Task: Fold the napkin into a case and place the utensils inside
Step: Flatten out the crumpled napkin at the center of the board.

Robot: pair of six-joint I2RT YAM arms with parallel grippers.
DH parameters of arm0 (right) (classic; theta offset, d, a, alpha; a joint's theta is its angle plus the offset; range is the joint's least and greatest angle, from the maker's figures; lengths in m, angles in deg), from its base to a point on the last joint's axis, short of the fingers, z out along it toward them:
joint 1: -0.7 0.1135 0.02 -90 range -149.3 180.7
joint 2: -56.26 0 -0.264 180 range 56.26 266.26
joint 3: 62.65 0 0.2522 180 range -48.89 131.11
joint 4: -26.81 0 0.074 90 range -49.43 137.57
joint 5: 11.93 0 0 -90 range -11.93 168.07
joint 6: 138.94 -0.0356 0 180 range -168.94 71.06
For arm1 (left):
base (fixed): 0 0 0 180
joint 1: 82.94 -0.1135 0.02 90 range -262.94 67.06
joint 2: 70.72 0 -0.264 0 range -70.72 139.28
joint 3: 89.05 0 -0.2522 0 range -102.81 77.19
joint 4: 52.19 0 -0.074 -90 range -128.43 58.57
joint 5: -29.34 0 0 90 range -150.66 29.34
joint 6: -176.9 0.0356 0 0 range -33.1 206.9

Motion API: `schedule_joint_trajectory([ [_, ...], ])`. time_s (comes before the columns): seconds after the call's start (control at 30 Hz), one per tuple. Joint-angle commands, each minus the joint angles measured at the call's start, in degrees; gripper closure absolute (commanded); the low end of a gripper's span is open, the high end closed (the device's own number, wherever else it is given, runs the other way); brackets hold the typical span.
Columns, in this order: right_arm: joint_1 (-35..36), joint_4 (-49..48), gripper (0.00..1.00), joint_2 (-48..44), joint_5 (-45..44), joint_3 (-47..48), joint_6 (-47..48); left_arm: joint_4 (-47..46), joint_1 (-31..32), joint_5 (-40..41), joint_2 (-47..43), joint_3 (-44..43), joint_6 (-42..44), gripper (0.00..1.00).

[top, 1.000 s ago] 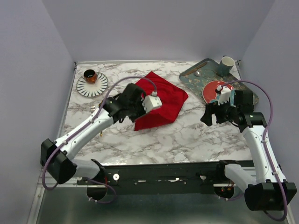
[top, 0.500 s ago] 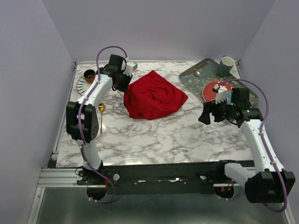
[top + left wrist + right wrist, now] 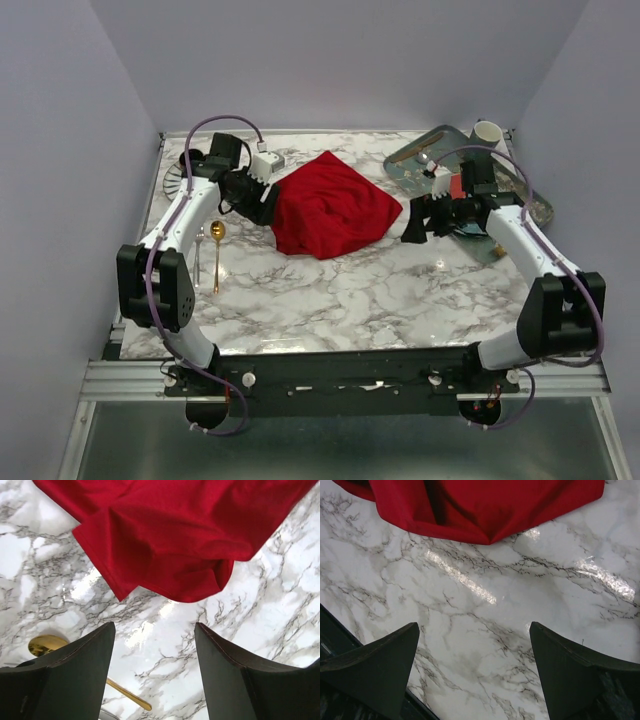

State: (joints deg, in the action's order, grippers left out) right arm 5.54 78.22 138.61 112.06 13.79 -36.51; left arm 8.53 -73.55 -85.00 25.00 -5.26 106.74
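The red napkin (image 3: 330, 205) lies as a rumpled, loosely folded mound in the middle of the marble table; it is not a case. My left gripper (image 3: 256, 206) stands open just off its left edge, nothing between the fingers. In the left wrist view the napkin (image 3: 175, 540) lies just beyond the open gripper (image 3: 154, 630), apart from it. The utensils lie to the left: a gold spoon (image 3: 216, 250) (image 3: 47, 644) and a silver fork (image 3: 198, 248). My right gripper (image 3: 414, 224) is open by the napkin's right corner (image 3: 480, 505), its fingers (image 3: 475, 627) over bare marble.
A dark tray (image 3: 415, 165) at the back right carries a cup (image 3: 487, 133), a brown-handled utensil (image 3: 415, 152) and a red plate mostly hidden by my right arm. A striped plate (image 3: 178, 178) sits at the back left behind the left arm.
The left arm swung from over the napkin to its back-left side, dragging the cloth into a mound, then let go and opened. The right arm moved in toward the napkin's right corner.
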Motion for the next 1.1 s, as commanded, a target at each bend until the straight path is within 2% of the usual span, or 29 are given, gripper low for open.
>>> schedule_joint_trajectory([
  [0.0,4.11,-3.37,0.00,7.10,0.81,5.00,-1.61,-0.72,0.02,-1.33,-0.28,3.35,1.97,0.23],
  [0.17,8.77,-5.92,0.00,11.69,-0.25,6.75,-1.00,-4.42,0.02,-1.15,-0.89,3.62,3.80,0.25],
  [0.27,11.67,-5.92,0.00,13.80,-1.21,8.07,-0.56,-3.64,-0.07,-4.65,-3.43,5.10,15.72,0.26],
  [0.3,12.38,-5.92,0.00,14.24,-1.91,8.43,-0.39,-2.41,-0.07,-5.36,-5.70,6.24,27.33,0.18],
  [0.4,14.40,-5.66,0.00,15.65,-2.53,10.09,-0.30,-5.19,-0.07,-4.41,-12.46,15.11,43.05,0.12],
  [0.43,14.67,-5.40,0.00,16.00,-2.36,11.06,-0.64,-6.60,-0.07,-3.62,-13.97,17.57,51.88,0.12],
  [0.57,15.02,-4.08,0.00,18.63,-1.48,13.61,-1.53,-13.37,0.02,-0.19,-18.02,28.11,68.44,0.13],
  [0.67,15.02,-3.55,0.00,19.61,-1.39,14.32,-1.53,-19.52,0.19,0.26,-19.08,33.04,76.64,0.14],
  [0.73,15.11,-3.46,0.00,20.40,-1.39,14.49,-1.44,-25.04,0.98,0.34,-19.17,34.90,77.72,0.16],
  [1.07,15.46,-3.11,0.00,23.65,0.28,16.78,-1.88,-41.15,4.15,3.07,-15.57,40.35,81.59,0.24],
])
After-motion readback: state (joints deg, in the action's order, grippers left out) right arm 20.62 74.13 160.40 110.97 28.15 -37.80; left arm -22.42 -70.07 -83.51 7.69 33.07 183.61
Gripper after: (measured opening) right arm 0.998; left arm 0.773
